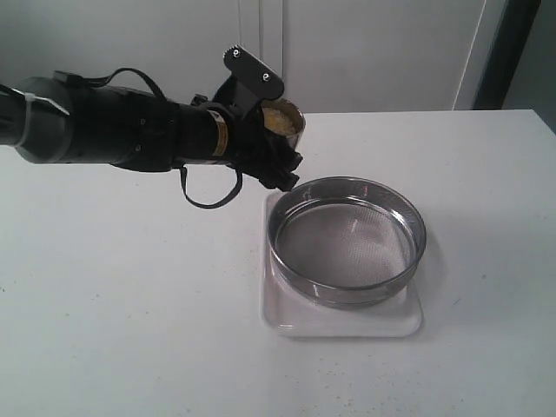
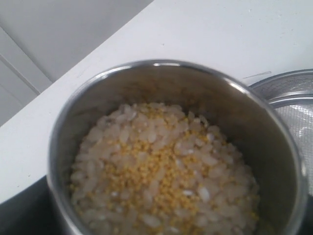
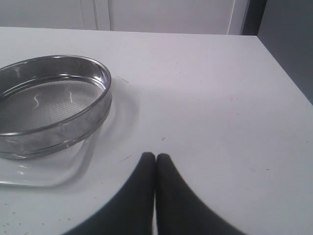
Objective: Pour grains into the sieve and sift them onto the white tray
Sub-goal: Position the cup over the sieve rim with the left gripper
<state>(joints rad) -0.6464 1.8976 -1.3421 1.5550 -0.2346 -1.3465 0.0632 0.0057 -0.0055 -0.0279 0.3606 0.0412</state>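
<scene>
Exterior view first: a broad white tabletop (image 1: 104, 330) carries everything, and the black left arm (image 1: 113, 126) reaches in over its left half. On the tabletop lies the white tray (image 1: 347, 323), with the round sieve (image 1: 347, 291) standing on it. The left jaws grip a small steel cup (image 1: 291, 122), held in the air near the sieve's far-left rim. The grains (image 2: 161, 186), yellow and pale mixed, sit inside the cup. The right jaws are pressed together, well above the tabletop, away from the tray.

The sieve (image 1: 365, 294) was shiny steel with a fine wire mesh bottom, and the cup (image 2: 264, 127) was smooth, reflective metal. The white tray (image 1: 339, 323) looked glossy, the worktop (image 1: 130, 304) matt white.
</scene>
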